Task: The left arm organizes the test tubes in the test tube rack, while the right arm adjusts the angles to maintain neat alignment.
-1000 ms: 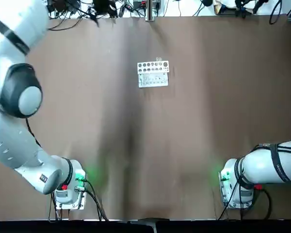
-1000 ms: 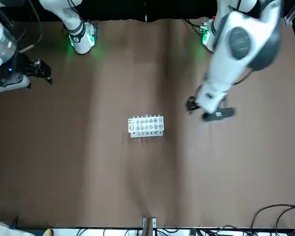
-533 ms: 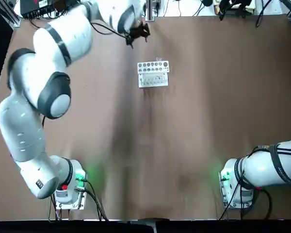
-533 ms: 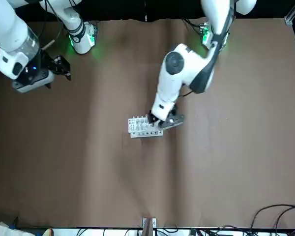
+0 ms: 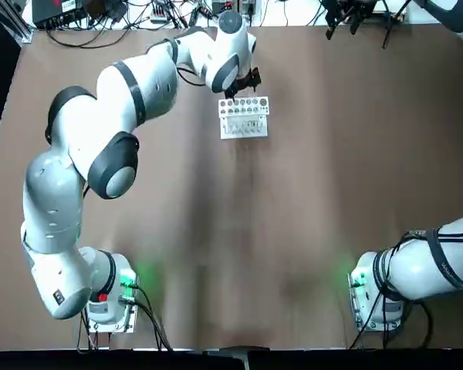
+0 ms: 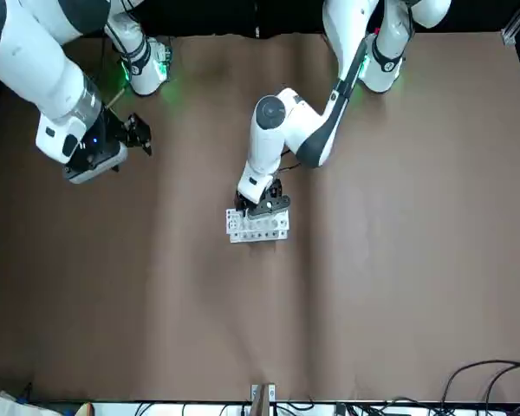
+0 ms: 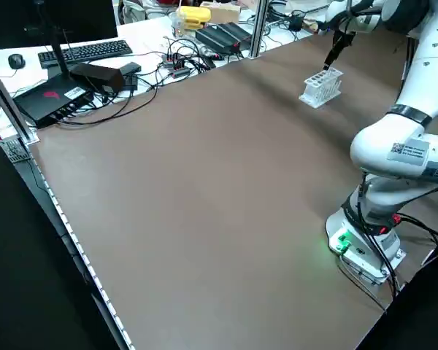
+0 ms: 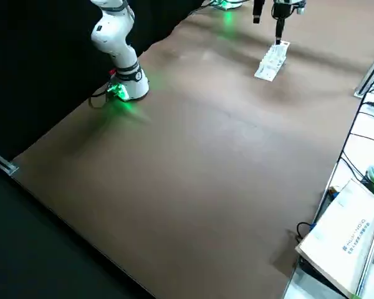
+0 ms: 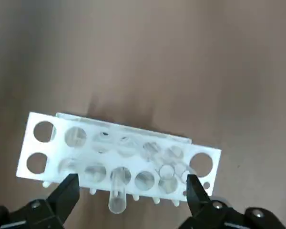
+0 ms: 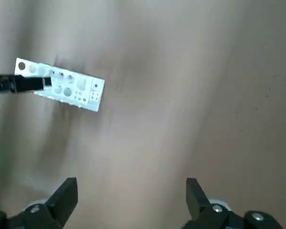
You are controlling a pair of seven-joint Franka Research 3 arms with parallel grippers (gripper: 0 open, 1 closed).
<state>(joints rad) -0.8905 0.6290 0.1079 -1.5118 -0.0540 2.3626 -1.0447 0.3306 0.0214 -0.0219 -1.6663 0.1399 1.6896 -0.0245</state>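
Two large white arms rise from the near side of the table, the left arm at near left and the right arm at near right. Farther in, a little left of the middle, the test tube rack stands on the brown tabletop. It looks light and stiff, likely to skid if nudged, so a hold there belongs low on its two ends. The clear test tubes look like thin, slippery, fragile material; each is best taken softly just below its mouth and lifted straight up, since a sideways pull could crack it or drag the rack along. At the rack's far edge, the left gripper hangs just above, its two fingers spread apart with nothing clamped; closing on a single tube seems the coming move. At far right, well apart from the rack, the right gripper hangs with its fingers apart too, presumably waiting to straighten angles. Counted from near to far, there are two arms, one rack, one tube that shows plainly beyond the holes, others too faint among them to number, and two grippers; past the table's far edge lie black cables, too tangled to count.
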